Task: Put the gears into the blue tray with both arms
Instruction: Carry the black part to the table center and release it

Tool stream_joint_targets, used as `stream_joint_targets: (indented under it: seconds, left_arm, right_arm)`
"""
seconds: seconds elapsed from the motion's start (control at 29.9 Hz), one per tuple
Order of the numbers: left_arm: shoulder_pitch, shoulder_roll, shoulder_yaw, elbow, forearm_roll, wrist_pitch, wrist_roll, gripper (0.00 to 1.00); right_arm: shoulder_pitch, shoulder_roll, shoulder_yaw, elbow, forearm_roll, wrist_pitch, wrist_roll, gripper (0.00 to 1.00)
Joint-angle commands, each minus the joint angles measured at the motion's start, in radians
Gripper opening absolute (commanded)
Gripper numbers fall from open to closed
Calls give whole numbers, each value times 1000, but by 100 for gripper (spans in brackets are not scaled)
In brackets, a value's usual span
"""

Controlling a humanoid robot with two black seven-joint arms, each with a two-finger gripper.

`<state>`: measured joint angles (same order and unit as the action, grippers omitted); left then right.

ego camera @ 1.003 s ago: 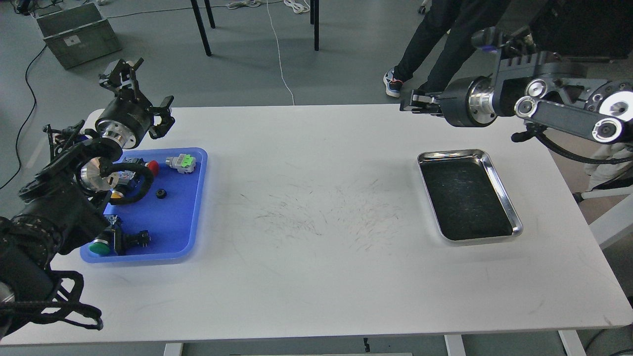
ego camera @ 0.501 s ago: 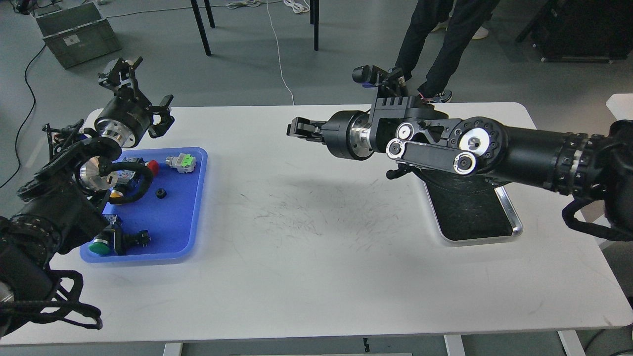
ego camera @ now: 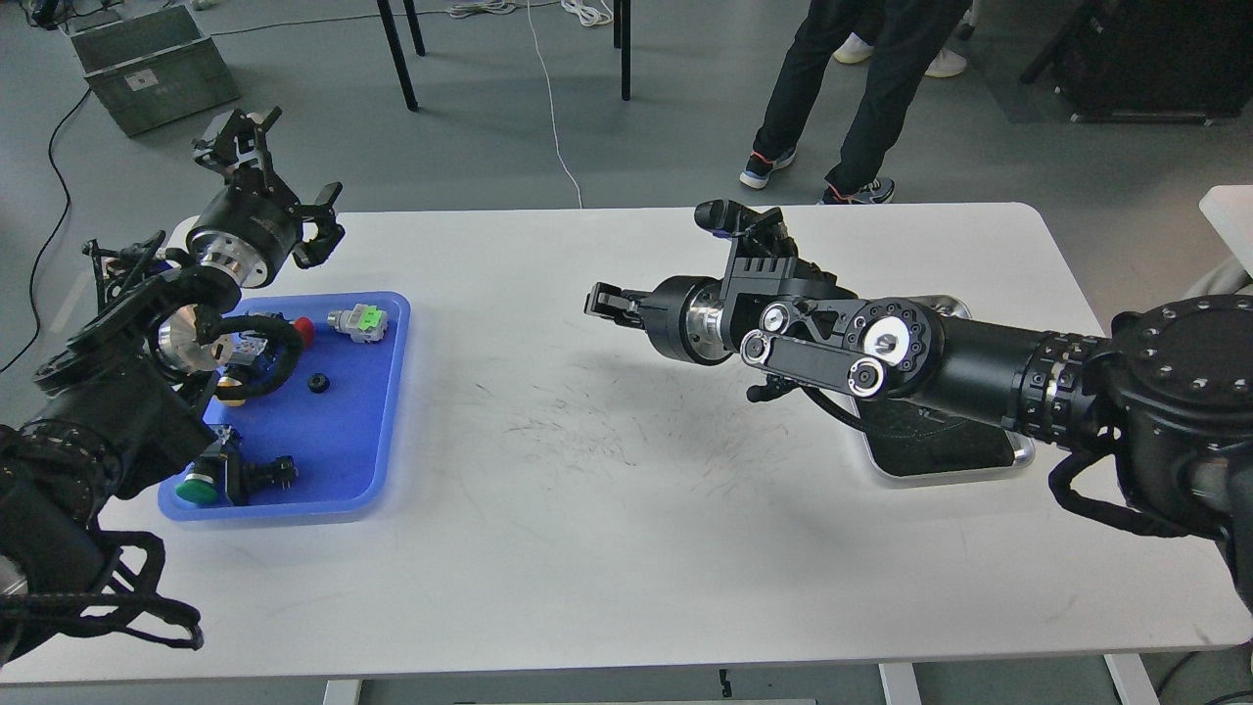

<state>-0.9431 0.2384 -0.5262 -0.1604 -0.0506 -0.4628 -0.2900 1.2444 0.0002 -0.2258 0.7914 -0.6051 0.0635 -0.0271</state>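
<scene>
The blue tray (ego camera: 345, 468) lies at the table's left end. One small black gear (ego camera: 317, 383) rests on its floor near the middle. My left gripper (ego camera: 282, 178) hovers over the table's far edge, pointing up and away, its claw fingers spread open with nothing between them. My right arm reaches in from the right across the table. Its gripper (ego camera: 605, 300) points left over the bare table middle, well short of the tray. That gripper is seen side-on, its fingers closed, and whether there is any gear in it cannot be told.
Push-button parts with red (ego camera: 301, 331), light green (ego camera: 358, 321) and dark green (ego camera: 198, 490) caps lie in the blue tray. A steel tray (ego camera: 989, 460) sits under my right forearm, mostly covered. A person's legs (ego camera: 861, 88) stand beyond the far edge.
My right arm has swung from beyond the table's far right corner leftward to over the table middle, then dropped slightly. The left arm has barely shifted.
</scene>
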Motion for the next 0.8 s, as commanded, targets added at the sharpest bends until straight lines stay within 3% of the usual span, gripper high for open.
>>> stream_joint_targets:
  seconds: [0.0, 0.2, 0.63, 0.77]
  left_arm:
    - [1, -1, 0, -1, 0, 0, -5, 98]
    - [1, 1, 0, -1, 0, 0, -12, 98]
    - [1, -1, -2, -2, -2, 0, -14, 98]
    - [0, -1, -2, -2, -2, 0, -15, 98]
  right_arm:
    - [-23, 0, 0, 17, 4, -1, 4, 2]
    - [-63, 0, -1, 95, 4, 4, 15, 3]
    - [-128, 0, -7, 115, -12, 15, 10, 7]
    - [-128, 0, -9, 118, -12, 16, 10, 17]
